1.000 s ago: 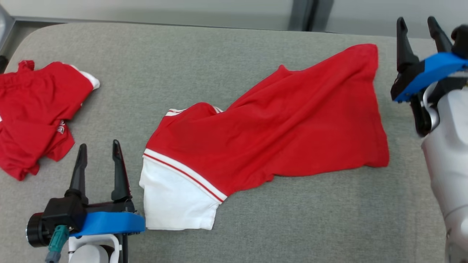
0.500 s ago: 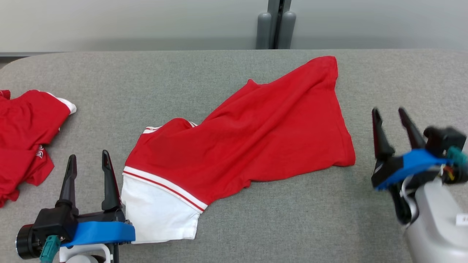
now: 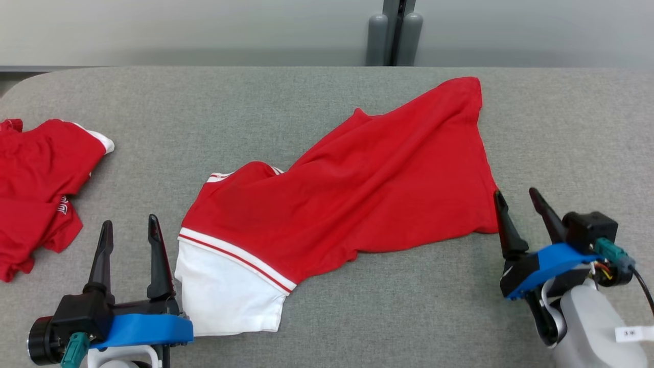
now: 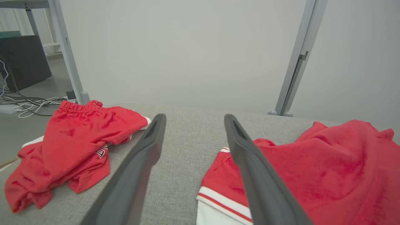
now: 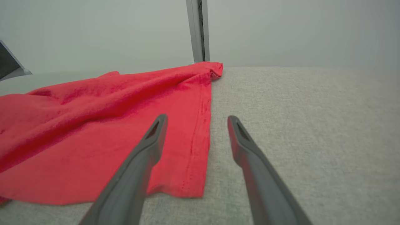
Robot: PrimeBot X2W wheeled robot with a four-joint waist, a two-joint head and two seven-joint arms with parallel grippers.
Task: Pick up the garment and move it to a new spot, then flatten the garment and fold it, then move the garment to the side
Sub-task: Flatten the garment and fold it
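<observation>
Overall, garment (image 3: 357,194) lay rumpled at table (image 3: 204,102) centre. L gripper (image 3: 130,223) at its 8 o'clock, R gripper (image 3: 516,194) at 4 o'clock; both jaws spread, holding nothing. Fabric judged soft, light, limp: pinch hem corners.

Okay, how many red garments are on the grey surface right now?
2. One red-and-white garment lies spread across the middle of the table. A crumpled red garment sits at the robot's left, cut off by the head view's edge; that heap may hide another piece.
</observation>
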